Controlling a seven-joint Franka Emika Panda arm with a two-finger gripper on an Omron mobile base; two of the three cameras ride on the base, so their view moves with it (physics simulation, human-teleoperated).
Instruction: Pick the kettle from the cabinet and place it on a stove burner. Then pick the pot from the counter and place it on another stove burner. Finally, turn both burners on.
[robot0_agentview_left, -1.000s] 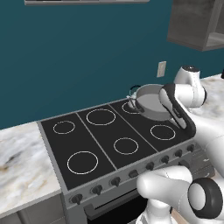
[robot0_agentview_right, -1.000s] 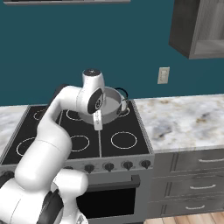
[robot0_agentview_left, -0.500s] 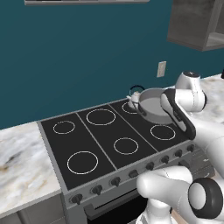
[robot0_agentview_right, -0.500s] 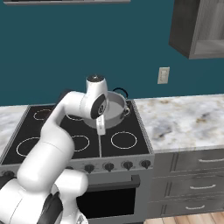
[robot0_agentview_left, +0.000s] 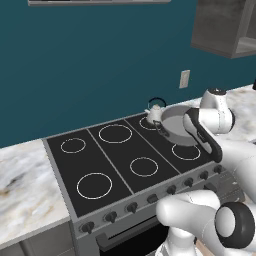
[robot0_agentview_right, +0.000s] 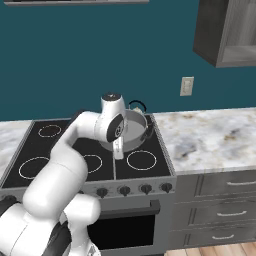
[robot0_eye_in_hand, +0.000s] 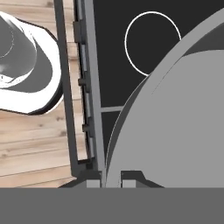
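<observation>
The wide grey pot (robot0_agentview_left: 175, 129) (robot0_agentview_right: 133, 131) (robot0_eye_in_hand: 183, 127) hangs tilted a little above the right side of the black cooktop (robot0_agentview_left: 115, 155). My gripper (robot0_agentview_right: 118, 149) (robot0_eye_in_hand: 110, 179) is shut on the pot's near rim, the wall between its two tips. Behind the pot, the small white kettle (robot0_agentview_left: 155, 113) (robot0_agentview_right: 138, 105) with its black arched handle stands on the back right burner, partly hidden in the right base view. The front right burner ring (robot0_agentview_left: 186, 151) (robot0_agentview_right: 141, 160) (robot0_eye_in_hand: 152, 43) lies bare just in front of the pot.
A row of dark knobs (robot0_agentview_left: 150, 199) runs along the stove front. Marble counter (robot0_agentview_right: 210, 140) extends to the right of the stove and also lies at its left (robot0_agentview_left: 25, 190). The dark wall cabinet (robot0_agentview_right: 227, 32) hangs at upper right, with a wall outlet (robot0_agentview_right: 186, 85) below it.
The arm has carried the pot to the right and toward the stove front, slightly lower. The kettle has stayed in place.
</observation>
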